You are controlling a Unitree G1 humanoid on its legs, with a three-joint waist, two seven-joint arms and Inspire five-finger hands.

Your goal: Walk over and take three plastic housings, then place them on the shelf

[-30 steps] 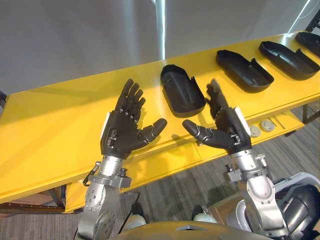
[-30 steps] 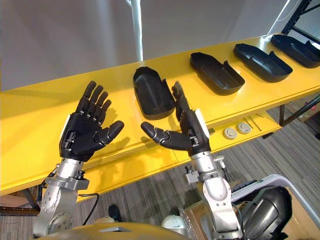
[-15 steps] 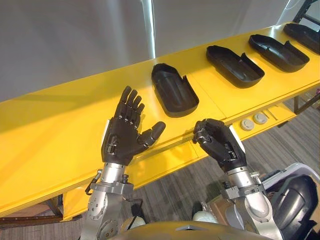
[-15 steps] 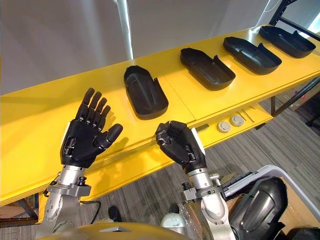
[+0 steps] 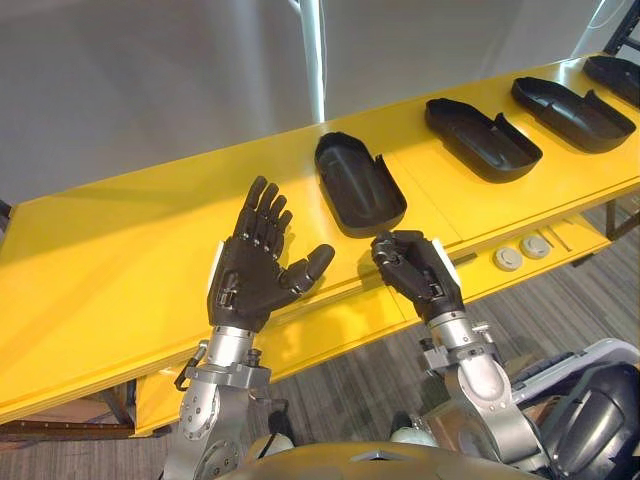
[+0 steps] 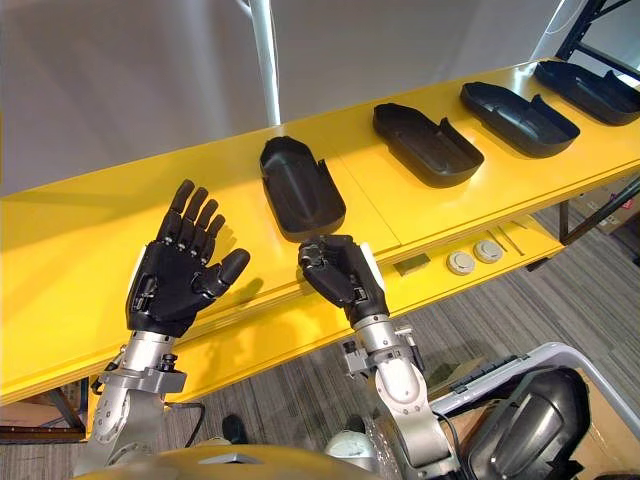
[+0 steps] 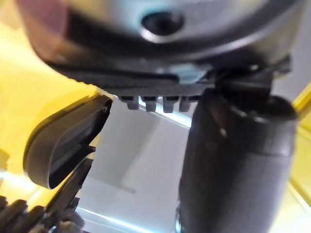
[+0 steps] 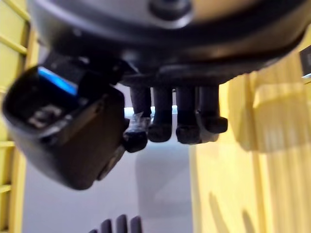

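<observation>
left robot hand (image 5: 250,282) wide open, right robot hand (image 5: 414,276) balled in an empty fist, plastic housings (image 5: 358,185) lined up on yellow worktop (image 5: 110,250)

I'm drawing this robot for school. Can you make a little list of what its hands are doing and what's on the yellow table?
left hand: open, fingers straight, empty
right hand: shut in a fist, empty
table: yellow, long
housings: four, black, in a row on the table
nearest housing: beyond the two hands, neither hand holds it
</observation>
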